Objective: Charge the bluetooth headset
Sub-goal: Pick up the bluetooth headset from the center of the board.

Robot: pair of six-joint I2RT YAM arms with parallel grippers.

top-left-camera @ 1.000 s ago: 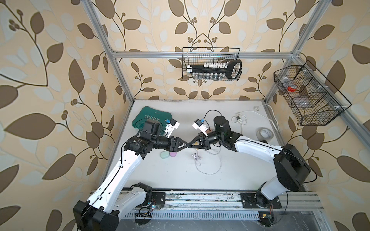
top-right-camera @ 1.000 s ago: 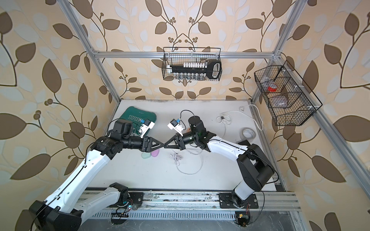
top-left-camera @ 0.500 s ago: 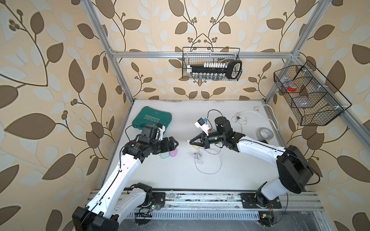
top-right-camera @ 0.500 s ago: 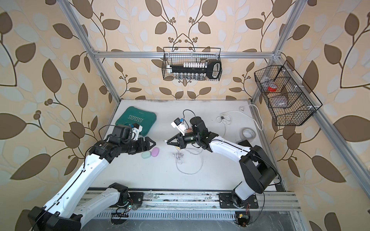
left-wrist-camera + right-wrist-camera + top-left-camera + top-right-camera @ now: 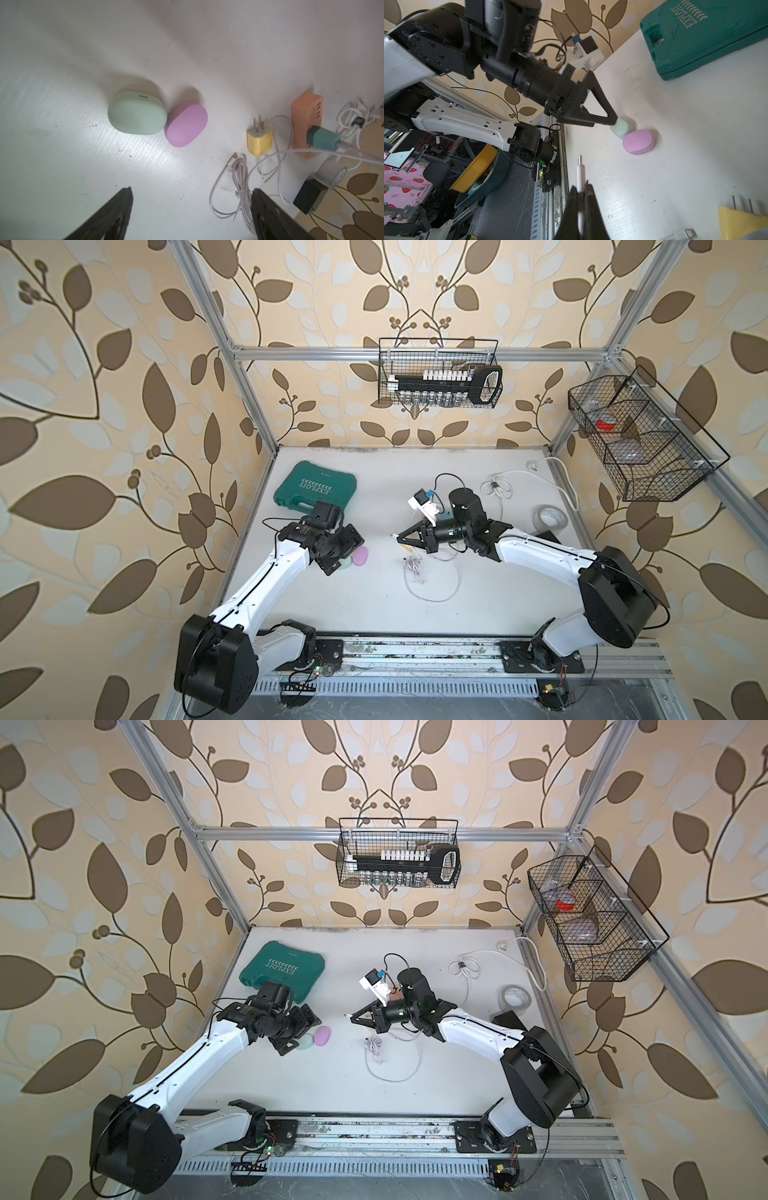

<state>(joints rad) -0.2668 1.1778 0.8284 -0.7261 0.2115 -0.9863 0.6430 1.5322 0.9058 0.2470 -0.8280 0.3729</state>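
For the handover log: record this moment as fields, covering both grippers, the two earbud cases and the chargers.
left gripper: open, empty, facing the cases
right gripper: shut on white cable plug, tip sticking out
green case: port slot showing, touching pink case
pink case: ungripped
teal charger: plugged into orange power strip
yellow charger: lying loose, unplugged

mint-green case (image 5: 137,116) and pink case (image 5: 187,125) touching; white cable plug (image 5: 580,174) gripped
both oval cases lie closed on the white worktop (image 5: 62,83), the mint one showing a slot port; the plug pokes from the pinched right claw (image 5: 581,188), apart from them.
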